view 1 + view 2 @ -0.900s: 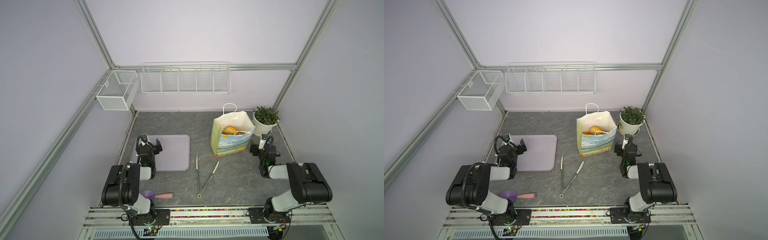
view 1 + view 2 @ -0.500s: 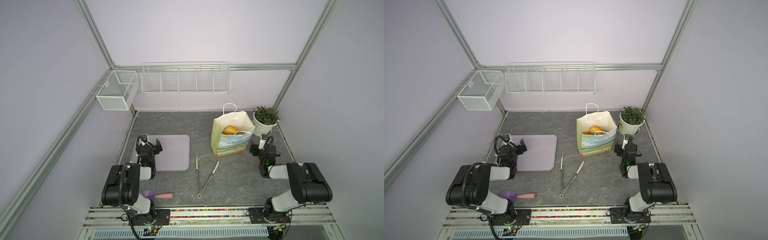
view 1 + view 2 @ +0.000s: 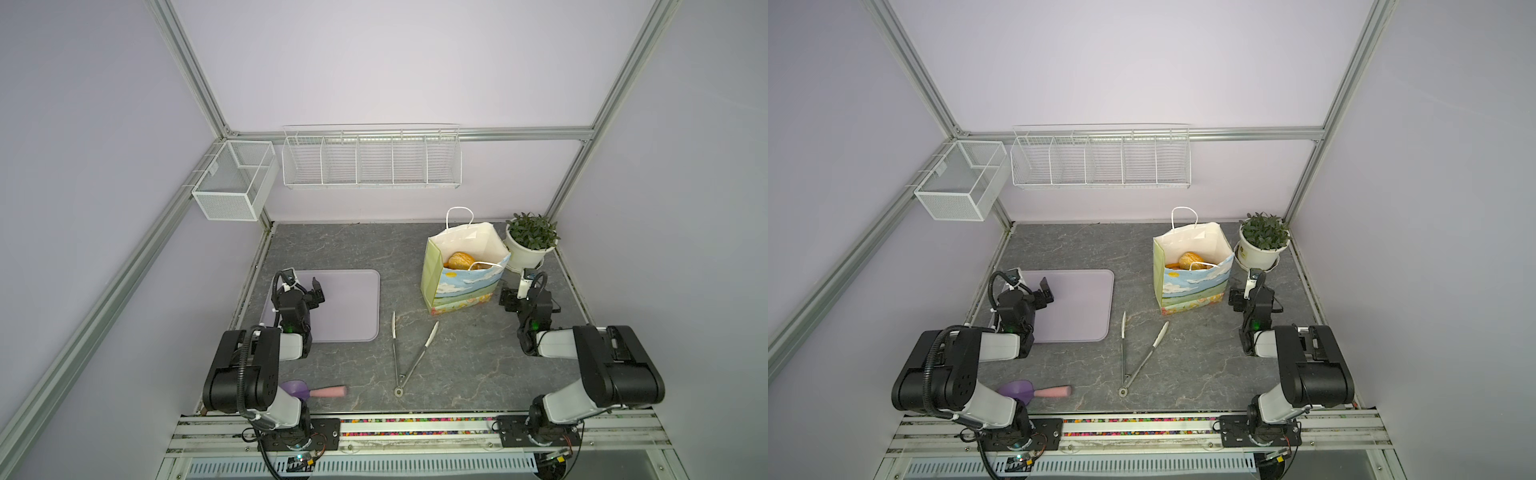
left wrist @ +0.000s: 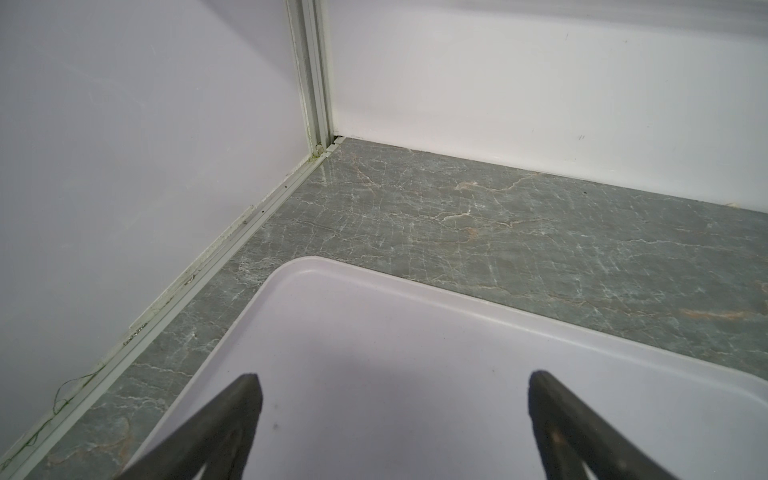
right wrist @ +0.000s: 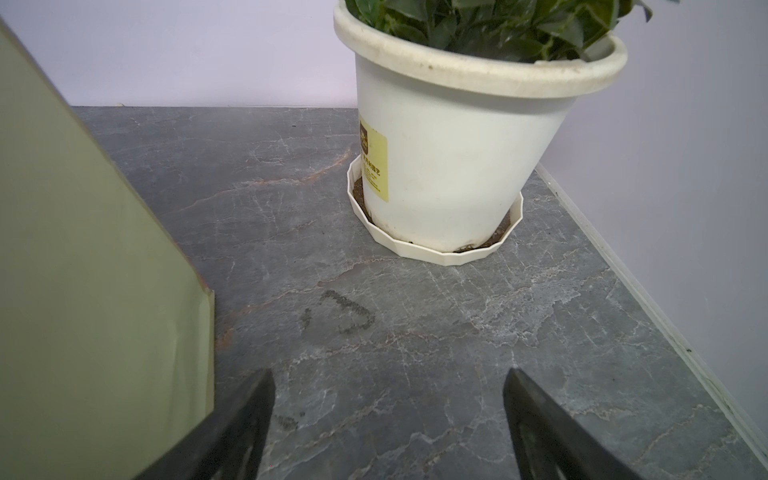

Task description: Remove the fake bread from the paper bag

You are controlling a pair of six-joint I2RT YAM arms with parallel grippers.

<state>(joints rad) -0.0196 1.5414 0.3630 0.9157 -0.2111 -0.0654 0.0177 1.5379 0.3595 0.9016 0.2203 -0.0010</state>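
The fake bread [image 3: 459, 261] sits inside the upright paper bag [image 3: 465, 289]. The left gripper [image 4: 392, 386] hangs over the lilac tray [image 4: 415, 328], the right gripper [image 5: 388, 380] beside the bag — both spread wide, empty.

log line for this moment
fake bread: in paper bag | left jaws: open, over tray | right jaws: open, beside paper bag | nothing held

Light bright, even, diffuse; shadows soft and faint. Both top views sharp, frame rails [image 3: 189, 70] splay toward the edges. Wrist views: left end effector [image 4: 395, 374] and right end effector [image 5: 389, 371] dark, slightly blurred; mild sheen on surface [image 4: 457, 216].
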